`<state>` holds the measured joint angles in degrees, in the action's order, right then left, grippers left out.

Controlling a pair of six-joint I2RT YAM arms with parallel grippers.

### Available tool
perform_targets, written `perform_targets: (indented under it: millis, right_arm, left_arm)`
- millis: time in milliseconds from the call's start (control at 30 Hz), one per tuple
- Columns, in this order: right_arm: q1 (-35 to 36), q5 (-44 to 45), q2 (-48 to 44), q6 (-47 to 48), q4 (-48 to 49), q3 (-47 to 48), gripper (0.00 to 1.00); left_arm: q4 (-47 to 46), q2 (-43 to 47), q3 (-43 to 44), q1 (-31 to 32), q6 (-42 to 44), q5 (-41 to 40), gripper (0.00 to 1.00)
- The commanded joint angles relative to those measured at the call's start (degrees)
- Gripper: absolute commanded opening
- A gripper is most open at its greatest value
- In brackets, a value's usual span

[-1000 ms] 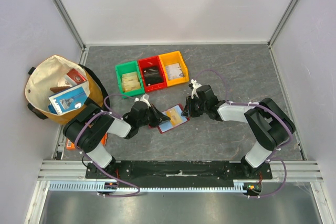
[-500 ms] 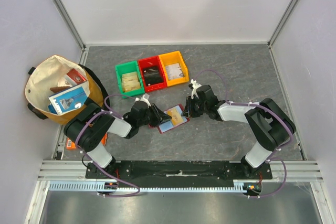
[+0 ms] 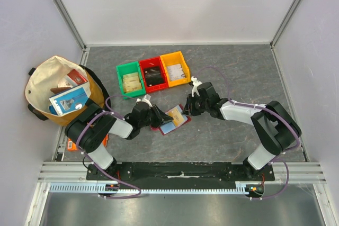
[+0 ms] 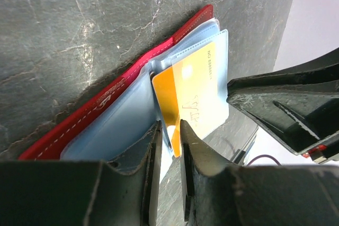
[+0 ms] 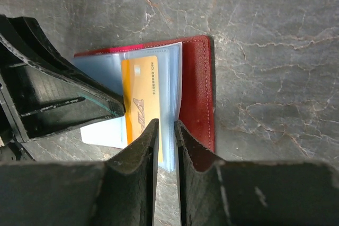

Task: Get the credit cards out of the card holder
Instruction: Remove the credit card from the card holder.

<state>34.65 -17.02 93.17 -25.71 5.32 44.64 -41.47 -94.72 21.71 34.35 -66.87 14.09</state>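
Observation:
The card holder (image 3: 177, 121) lies open on the grey table between my two grippers, its dark-red cover (image 4: 106, 104) (image 5: 197, 93) underneath and pale blue clear sleeves on top. An orange credit card (image 4: 190, 80) (image 5: 139, 91) sticks partly out of a sleeve. My left gripper (image 3: 160, 118) (image 4: 170, 130) has its jaws narrowed on the card's near corner. From the opposite side my right gripper (image 3: 186, 110) (image 5: 166, 128) is shut on the edge of the sleeve stack, beside the cover. Each wrist view shows the other gripper's dark fingers close by.
Behind the holder stand a green bin (image 3: 130, 80), a red bin (image 3: 153, 73) and a yellow bin (image 3: 175, 69), each with items inside. A canvas bag (image 3: 61, 91) full of things sits far left. An orange flat packet (image 3: 105, 140) peeks out under the left arm.
The left gripper opened from shut, then narrowed around the orange card. The right gripper rose slightly.

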Motion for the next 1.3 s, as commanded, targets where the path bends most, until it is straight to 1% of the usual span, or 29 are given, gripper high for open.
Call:
perform_targets:
  millis: [0,100,167,267,433,733,867,1067,1267]
  right_arm:
    - [-0.2,0.66,-0.44,0.23,0.66,2.56,0.24]
    - [-0.29,5.13,-0.97,0.05,-1.09,2.47,0.25]
    - [-0.29,8.03,-1.58,0.31,-2.15,2.38,0.34]
    - [-0.38,7.88,-2.55,2.07,-2.07,2.38,0.34]
    - [-0.38,-0.46,-1.24,3.04,1.0,4.04,0.2]
    - [-1.52,-4.33,5.26,-0.38,7.59,2.65,0.08]
    - [-2.13,-5.31,6.94,-1.71,9.44,0.28,0.07]
    - [-2.49,-4.6,7.29,-1.44,8.13,-3.06,0.06]
    - [-2.49,-4.61,7.65,-2.32,9.44,-6.67,0.06]
  left_arm:
    - [0.16,0.06,0.61,-0.25,-0.45,-0.11,0.26]
    - [0.34,0.23,0.7,-0.16,-0.37,-0.11,0.26]
    - [0.6,0.41,0.61,-0.16,-0.28,-0.11,0.26]
    - [0.69,0.5,0.61,-0.25,-0.19,-0.11,0.26]
    - [0.69,0.67,0.7,-0.25,-0.28,-0.2,0.26]
    - [0.78,0.85,0.7,-0.25,-0.19,-0.2,0.26]
    - [0.78,0.76,0.79,-0.25,-0.19,-0.2,0.26]
    - [0.78,0.76,1.22,-0.16,-0.45,-0.02,0.26]
    - [0.6,-0.03,2.01,-0.16,-0.89,0.24,0.26]
